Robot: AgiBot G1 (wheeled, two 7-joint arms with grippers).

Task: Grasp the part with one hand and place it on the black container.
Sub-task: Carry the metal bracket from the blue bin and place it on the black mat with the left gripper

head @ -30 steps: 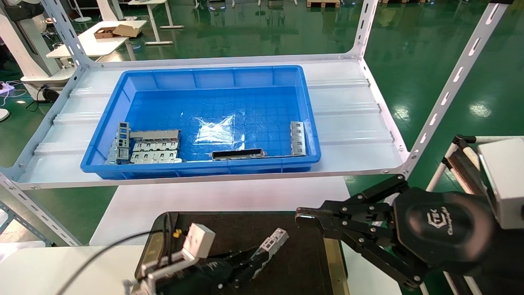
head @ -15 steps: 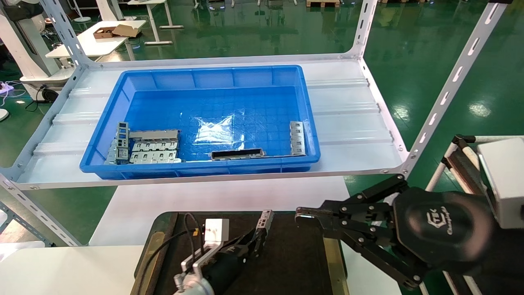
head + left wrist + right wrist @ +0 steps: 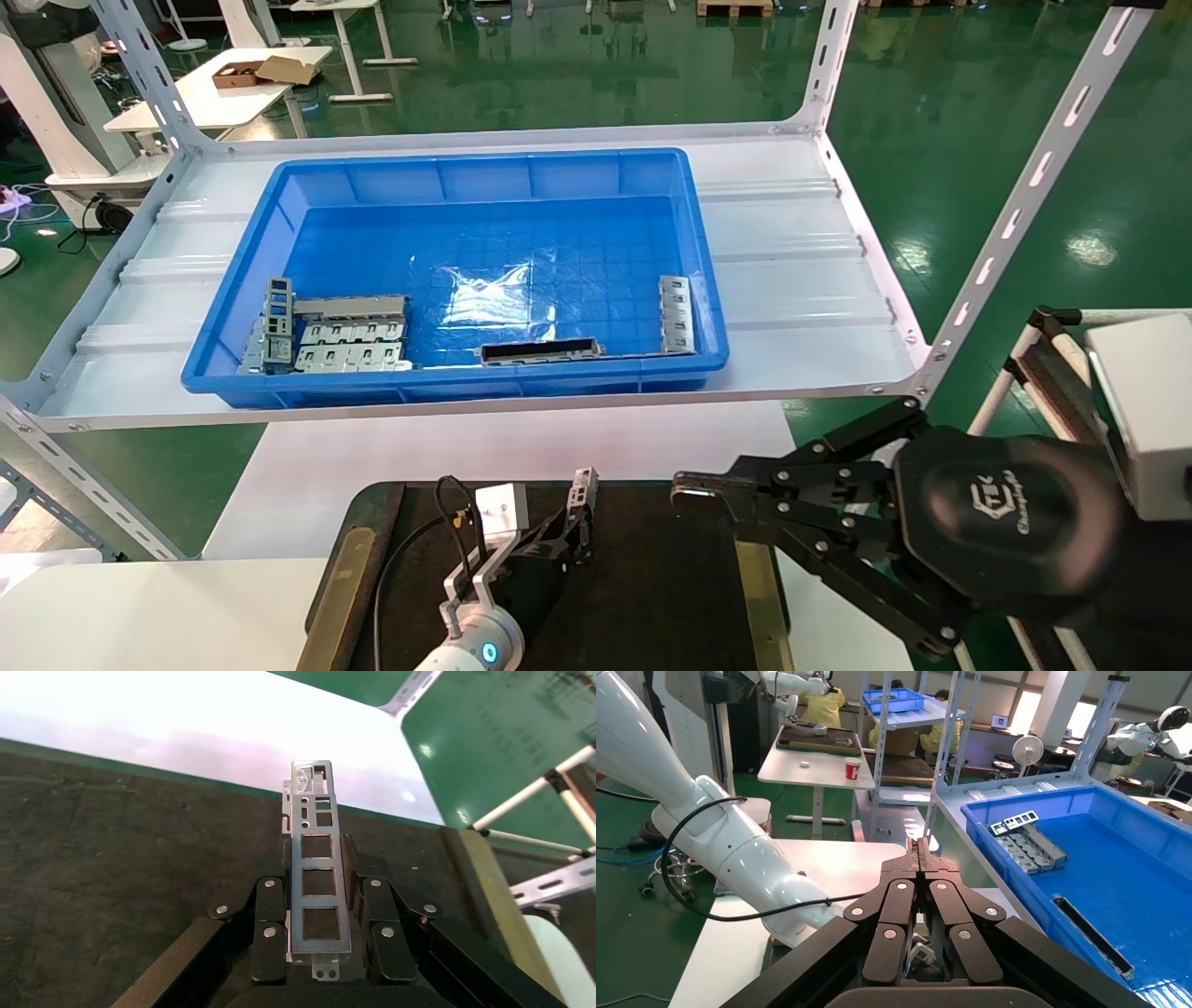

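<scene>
My left gripper is shut on the part, a narrow silver-grey strip with a row of rectangular cutouts. The strip's free end sticks out past the fingertips, low over the far half of the black container; I cannot tell whether it touches the black surface. My right gripper hangs parked at the container's right edge, shut with nothing in it.
A blue bin on the white shelf holds grey plates, a dark frame piece and another strip. A slanted shelf post stands at the right. A white table lies under the container.
My left gripper has swung the part from pointing right to pointing away from me and carried it toward the container's far edge. The right arm has not moved.
</scene>
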